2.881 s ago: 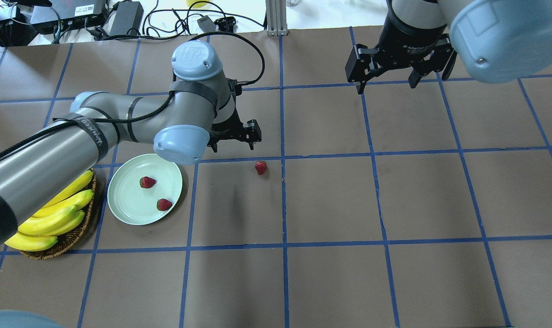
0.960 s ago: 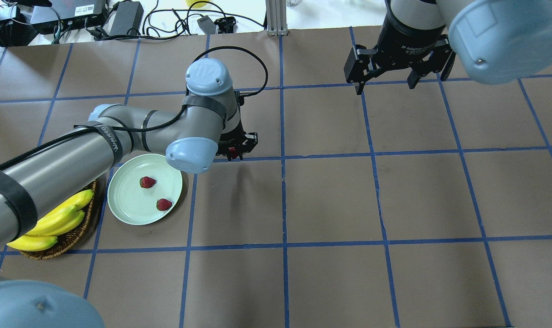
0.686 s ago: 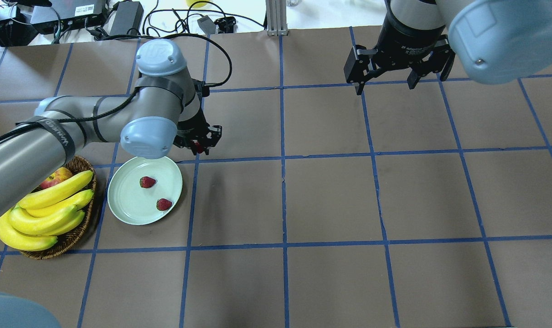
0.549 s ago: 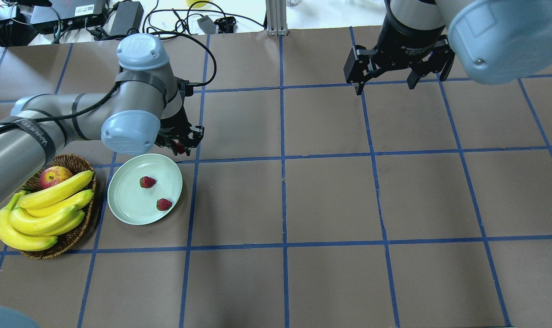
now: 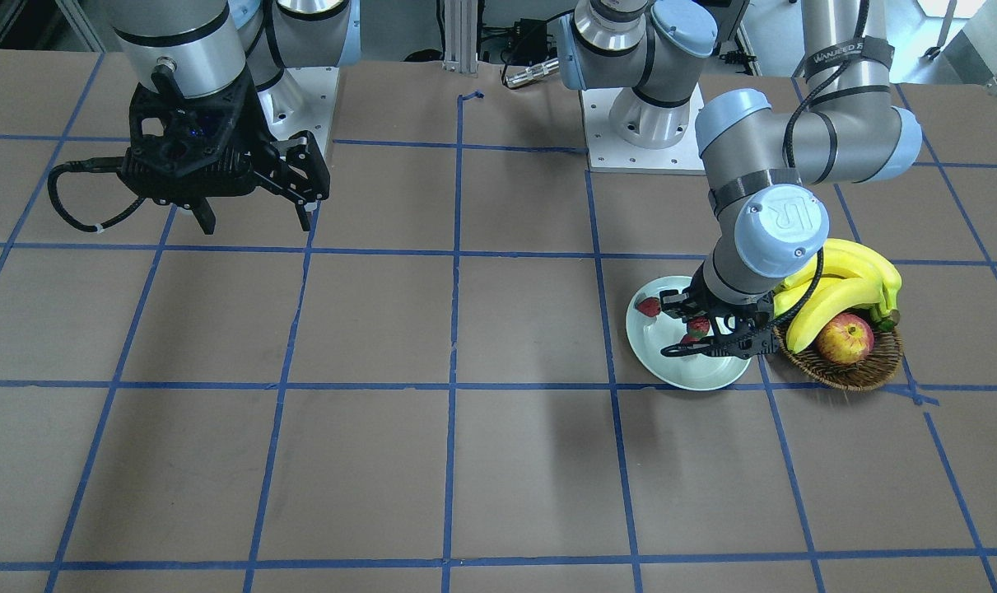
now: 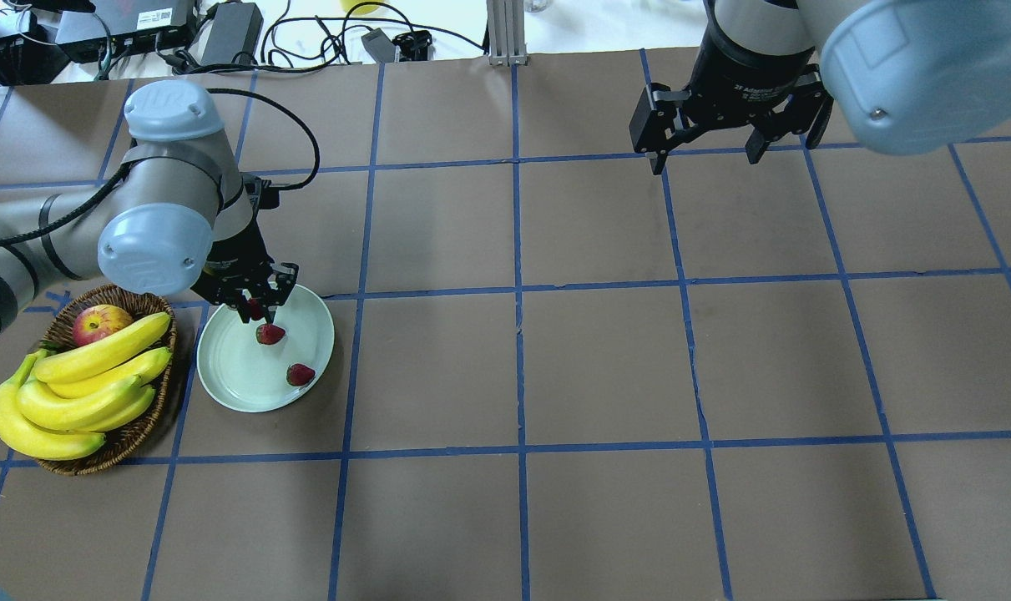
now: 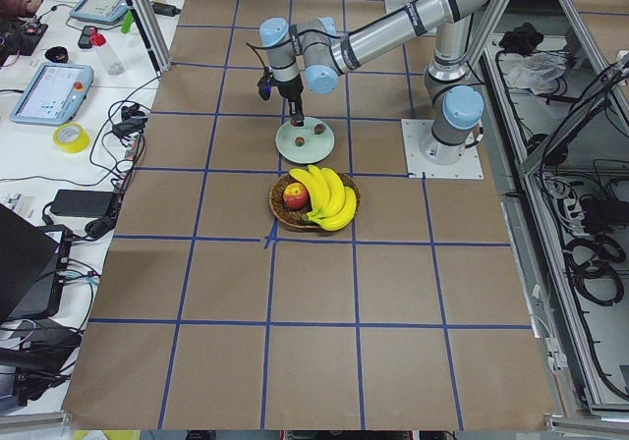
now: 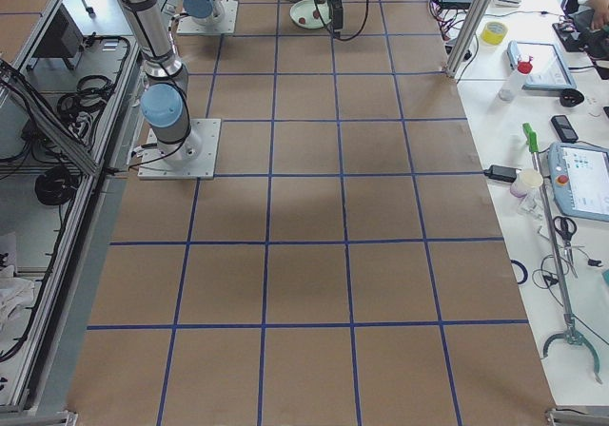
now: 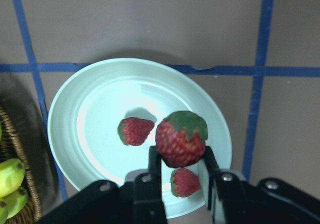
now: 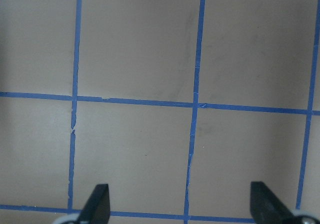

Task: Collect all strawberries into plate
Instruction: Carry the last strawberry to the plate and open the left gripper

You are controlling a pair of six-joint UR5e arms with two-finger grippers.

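Third strawberry [image 9: 180, 139] shown clamped in the left gripper [image 9: 181, 156], the plate [image 9: 95, 99] lying directly beneath it, two strawberries [image 9: 135, 130] already resting there, while the right gripper [image 6: 705, 163], spread and empty, hangs well apart.

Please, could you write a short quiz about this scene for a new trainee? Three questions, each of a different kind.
1. True or false: the left gripper holds a strawberry above the plate.
2. How many other strawberries lie on the plate?
3. The right gripper is: A) open and empty; B) shut on a strawberry; C) resting on the plate.
Key: 1 true; 2 two; 3 A.
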